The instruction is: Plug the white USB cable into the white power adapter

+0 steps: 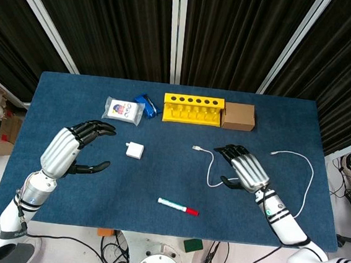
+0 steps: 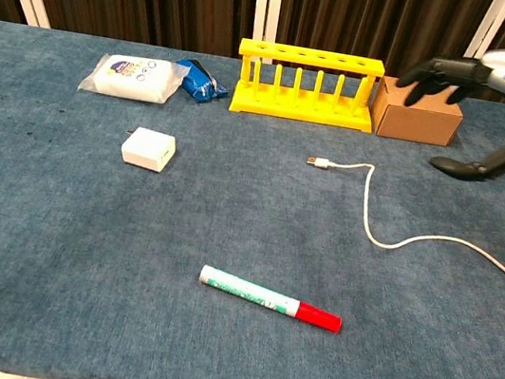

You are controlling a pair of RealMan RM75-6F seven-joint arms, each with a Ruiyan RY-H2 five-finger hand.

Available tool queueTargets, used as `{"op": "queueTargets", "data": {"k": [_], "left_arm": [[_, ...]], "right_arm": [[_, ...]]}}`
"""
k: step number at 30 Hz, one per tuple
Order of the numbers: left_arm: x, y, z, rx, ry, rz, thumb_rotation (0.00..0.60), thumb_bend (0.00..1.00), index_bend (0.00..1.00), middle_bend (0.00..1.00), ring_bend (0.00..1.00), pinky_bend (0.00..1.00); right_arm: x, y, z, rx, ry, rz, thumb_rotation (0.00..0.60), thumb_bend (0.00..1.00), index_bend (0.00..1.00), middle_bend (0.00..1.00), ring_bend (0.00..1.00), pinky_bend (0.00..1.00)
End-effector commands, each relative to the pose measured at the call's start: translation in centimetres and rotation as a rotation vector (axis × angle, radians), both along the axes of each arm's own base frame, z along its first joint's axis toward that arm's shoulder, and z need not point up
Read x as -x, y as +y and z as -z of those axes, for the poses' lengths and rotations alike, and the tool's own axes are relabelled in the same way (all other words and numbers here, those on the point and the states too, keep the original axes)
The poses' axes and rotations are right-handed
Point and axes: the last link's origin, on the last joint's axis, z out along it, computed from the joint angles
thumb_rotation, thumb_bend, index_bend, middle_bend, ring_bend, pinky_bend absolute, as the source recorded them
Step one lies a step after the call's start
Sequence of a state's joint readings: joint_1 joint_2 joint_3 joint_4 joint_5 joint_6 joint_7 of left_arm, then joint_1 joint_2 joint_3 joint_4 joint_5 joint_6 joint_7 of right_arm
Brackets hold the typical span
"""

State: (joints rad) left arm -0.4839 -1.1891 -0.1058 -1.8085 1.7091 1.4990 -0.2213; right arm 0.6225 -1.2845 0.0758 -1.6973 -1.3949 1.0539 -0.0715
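Note:
The white power adapter lies flat on the blue table, left of centre. A white USB cable curves across the right half; its plug end points left toward the adapter. My left hand hovers open just left of the adapter, fingers spread, holding nothing; the chest view does not show it. Over the cable's middle stretch, right of the plug, my right hand is open too, fingers spread and empty.
A yellow tube rack and a brown cardboard box stand at the back. A white packet and blue wrapper lie back left. A red-capped marker lies near the front.

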Motion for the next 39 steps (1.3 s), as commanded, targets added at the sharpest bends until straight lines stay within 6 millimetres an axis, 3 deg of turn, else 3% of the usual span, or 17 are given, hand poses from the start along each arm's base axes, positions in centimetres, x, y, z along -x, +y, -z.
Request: {"op": "queueTargets", "data": {"k": [1,5,10,13,19,30,39], "left_arm": [[-0.7,0.6,0.5,0.013,-0.004,0.027,0.6,0.16,0.29,0.26,0.24,0.43],[-0.2,1.7,0.8,0.004,0.036,-0.009,0.6,0.16,0.29,0.26,0.24,0.43],[2.3,3.9,1.9,-0.057,0.283,-0.111,0.6,0.16,0.3,0.26,0.26,0.43],[3.8,5.2,3.3,-0.038,0.443,-0.162,0.6,0.16,0.3,0.27,0.38,0.46],[5.0,7.3,7.5,0.076,0.611,-0.2,0.6,0.16,0.29,0.26,0.62,0.7],[4.6,9.9,13.2,0.261,0.622,-0.242,0.6,0.17,0.26,0.24,0.67,0.79],[5.3,11.3,15.4,0.396,0.446,-0.35,0.6,0.16,0.27,0.24,0.67,0.8]], "right_arm": [[-0.7,-0.9,0.8,-0.01,-0.011,-0.006,0.6,0.34,0.22,0.25,0.13,0.21],[-0.4,-1.1,-0.1,0.02,-0.03,0.002,0.6,0.34,0.22,0.25,0.13,0.21],[1.7,-0.4,-2.7,0.086,-0.03,0.036,0.6,0.34,0.22,0.26,0.13,0.21],[2.9,0.4,-4.5,0.13,-0.03,0.054,0.6,0.34,0.22,0.27,0.13,0.21],[3.8,2.0,-7.0,0.178,-0.039,0.054,0.6,0.34,0.22,0.27,0.13,0.21],[3.6,2.5,-7.8,0.204,-0.041,0.056,0.6,0.34,0.22,0.28,0.13,0.21],[4.0,2.2,-7.7,0.201,-0.048,0.081,0.6,0.34,0.22,0.28,0.13,0.21]]}}
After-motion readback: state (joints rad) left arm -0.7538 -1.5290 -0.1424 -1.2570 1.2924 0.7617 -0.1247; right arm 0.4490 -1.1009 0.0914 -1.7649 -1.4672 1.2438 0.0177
